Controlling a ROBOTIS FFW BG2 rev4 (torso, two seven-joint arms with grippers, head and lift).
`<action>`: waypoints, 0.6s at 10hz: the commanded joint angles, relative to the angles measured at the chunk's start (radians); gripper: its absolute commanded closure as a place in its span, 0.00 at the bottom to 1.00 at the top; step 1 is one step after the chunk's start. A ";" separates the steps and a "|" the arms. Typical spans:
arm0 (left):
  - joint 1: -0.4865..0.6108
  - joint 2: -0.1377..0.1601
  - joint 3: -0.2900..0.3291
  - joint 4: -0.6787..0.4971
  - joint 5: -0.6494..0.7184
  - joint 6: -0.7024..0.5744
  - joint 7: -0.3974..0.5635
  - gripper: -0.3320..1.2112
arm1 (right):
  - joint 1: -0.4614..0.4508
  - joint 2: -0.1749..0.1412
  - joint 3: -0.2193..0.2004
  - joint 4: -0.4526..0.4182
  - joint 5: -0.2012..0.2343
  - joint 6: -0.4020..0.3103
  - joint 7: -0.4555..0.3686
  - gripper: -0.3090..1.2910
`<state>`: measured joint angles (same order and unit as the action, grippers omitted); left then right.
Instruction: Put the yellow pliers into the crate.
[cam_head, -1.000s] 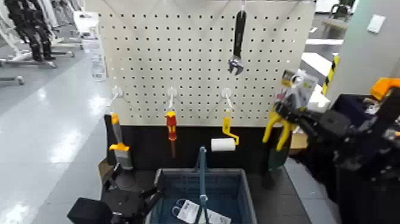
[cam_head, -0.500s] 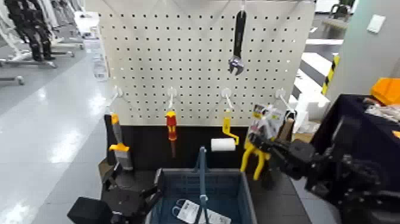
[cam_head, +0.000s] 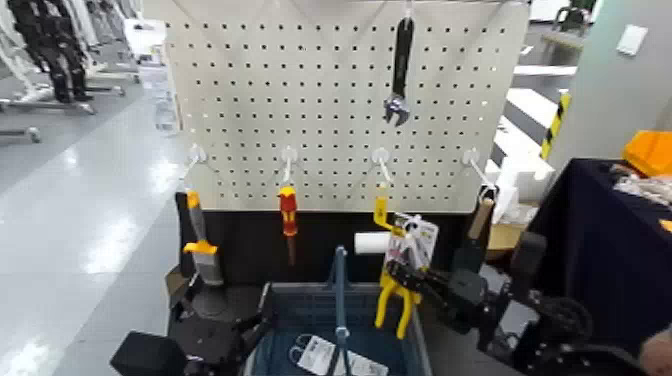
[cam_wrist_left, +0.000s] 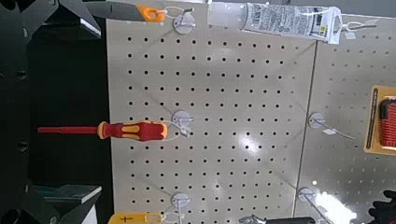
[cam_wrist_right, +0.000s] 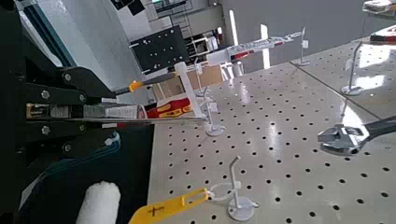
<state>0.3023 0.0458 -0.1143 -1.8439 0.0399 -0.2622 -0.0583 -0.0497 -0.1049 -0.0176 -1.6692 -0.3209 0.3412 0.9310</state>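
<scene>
1 right pincer (cam_head: 398, 271) pinches yellow pliers (cam_head: 384, 303) near crate (cam_head: 299, 289)'s right rim; 1 left pincer (cam_head: 257, 328), spread, near left rim.

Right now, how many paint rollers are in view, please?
1. The paint roller hangs by its yellow handle from a hook on the pegboard, above the basket and partly behind the pliers' card. Others may be hidden.

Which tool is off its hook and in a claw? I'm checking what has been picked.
The yellow-handled pliers on their card, gripped by the right claw at the crate's right side; the screwdriver and paint roller hang.
</scene>
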 joint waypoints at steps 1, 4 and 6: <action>0.000 0.000 -0.001 0.000 0.000 0.000 0.000 0.30 | -0.004 0.002 0.033 0.077 -0.006 -0.033 0.005 0.85; -0.002 0.000 -0.002 0.000 0.000 0.000 -0.002 0.30 | -0.029 0.005 0.068 0.166 -0.010 -0.071 0.020 0.85; -0.002 -0.001 -0.002 0.000 0.000 0.000 -0.002 0.30 | -0.042 0.004 0.084 0.206 -0.006 -0.094 0.023 0.85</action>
<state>0.3007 0.0447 -0.1166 -1.8439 0.0399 -0.2623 -0.0598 -0.0877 -0.1002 0.0615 -1.4743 -0.3303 0.2533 0.9545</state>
